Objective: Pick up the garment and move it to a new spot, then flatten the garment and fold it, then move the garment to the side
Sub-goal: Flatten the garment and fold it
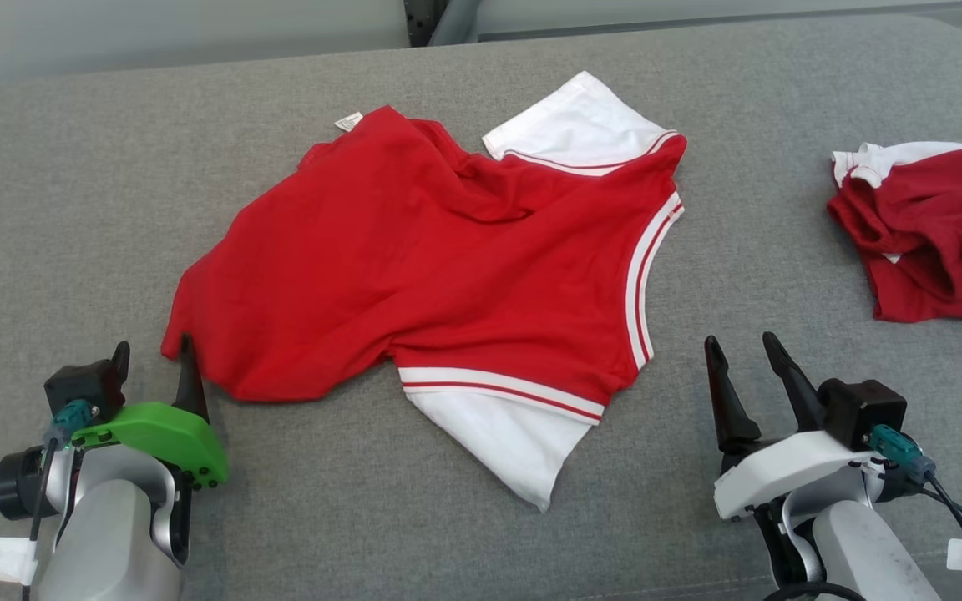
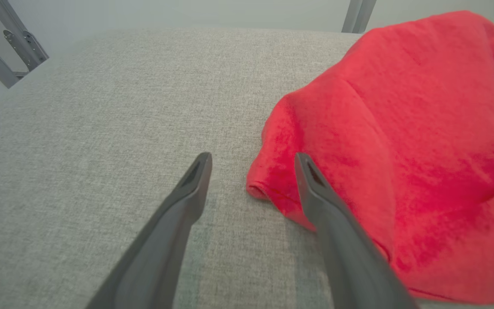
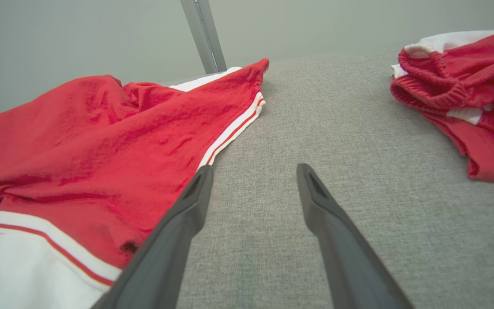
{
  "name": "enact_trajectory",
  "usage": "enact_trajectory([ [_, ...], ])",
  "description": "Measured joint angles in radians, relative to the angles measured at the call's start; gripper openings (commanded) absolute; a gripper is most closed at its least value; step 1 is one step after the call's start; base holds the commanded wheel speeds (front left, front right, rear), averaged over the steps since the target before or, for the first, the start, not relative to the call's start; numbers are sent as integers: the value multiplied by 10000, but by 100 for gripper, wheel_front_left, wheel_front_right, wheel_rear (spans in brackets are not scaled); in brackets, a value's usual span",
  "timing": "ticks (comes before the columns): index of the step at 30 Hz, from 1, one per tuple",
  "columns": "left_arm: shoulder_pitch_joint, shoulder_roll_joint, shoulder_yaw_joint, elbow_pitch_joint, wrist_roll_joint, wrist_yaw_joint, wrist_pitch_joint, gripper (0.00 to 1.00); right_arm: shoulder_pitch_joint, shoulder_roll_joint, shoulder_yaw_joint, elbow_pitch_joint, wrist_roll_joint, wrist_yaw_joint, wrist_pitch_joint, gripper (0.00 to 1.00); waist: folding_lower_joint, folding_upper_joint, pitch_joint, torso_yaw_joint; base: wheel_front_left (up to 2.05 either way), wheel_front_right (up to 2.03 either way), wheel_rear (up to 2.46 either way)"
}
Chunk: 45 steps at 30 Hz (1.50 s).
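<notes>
Head view: red garment (image 1: 448, 267) with white striped trim lies spread, rumpled, mid grey fabric surface (image 1: 72, 209). Left end effector (image 1: 155, 367) released, fingers apart, right at garment's lower-left corner. Right end effector (image 1: 740, 359) released, empty, just off garment's striped right edge. Second red-and-white garment (image 1: 932, 242) bunched far right.

Left wrist view: left end effector (image 2: 252, 159) spread; garment (image 2: 401, 128) corner beside and under one finger, not pinched.

Right wrist view: right end effector (image 3: 254, 169) spread over bare surface (image 3: 358, 128); garment (image 3: 79, 141) on one side, second garment (image 3: 465, 86) on other.
</notes>
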Motion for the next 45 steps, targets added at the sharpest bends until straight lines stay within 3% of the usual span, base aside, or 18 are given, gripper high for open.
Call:
enact_trajectory([
  [2,-150,50,82,198,8,-12,-2,95,-75,4,54,-15,0,0,0,100,0,0,137,-109,0,0,0],
  [3,-240,77,119,301,19,-31,-2,84,-127,2,77,-33,0,0,0,100,0,0,204,-165,0,0,0],
  [5,-393,100,174,552,21,-58,-2,80,-186,4,104,-63,0,0,0,100,0,0,330,-266,0,0,0],
  [6,-439,100,192,660,21,-73,-2,70,-196,4,105,-75,-2,0,0,100,0,0,389,-315,0,0,0],
  [8,-518,96,228,736,33,-104,-2,35,-225,4,84,-92,-15,0,0,100,0,0,496,-395,0,0,0],
  [9,-574,94,245,769,63,-117,-2,0,-242,4,69,-104,-19,0,0,100,0,0,543,-425,0,0,0],
  [13,-617,56,435,437,138,-148,0,0,-274,6,-15,-111,-56,0,0,100,0,0,630,-472,0,0,0],
  [25,319,33,1394,-3956,1243,167,-4,0,-81,8,-132,44,125,0,0,100,0,0,218,396,0,0,0],
  [29,950,242,1753,-3461,1476,228,-4,0,-101,10,90,121,203,0,0,100,0,0,43,827,0,0,0],
  [30,1048,263,1804,-2957,1480,257,-12,64,-121,10,140,130,205,0,0,100,0,0,10,861,0,0,0],
  [31,1164,251,1866,-2399,1430,240,-2,100,-133,12,194,140,221,0,0,100,0,0,-17,869,0,0,0],
  [38,2068,-182,1856,-1087,1423,104,-2,100,57,2,27,203,249,0,0,100,0,0,-320,620,0,0,0],
  [45,2878,-815,1772,-1779,1356,-15,-2,100,375,2,-69,232,297,0,0,100,0,0,-805,534,0,0,0],
])
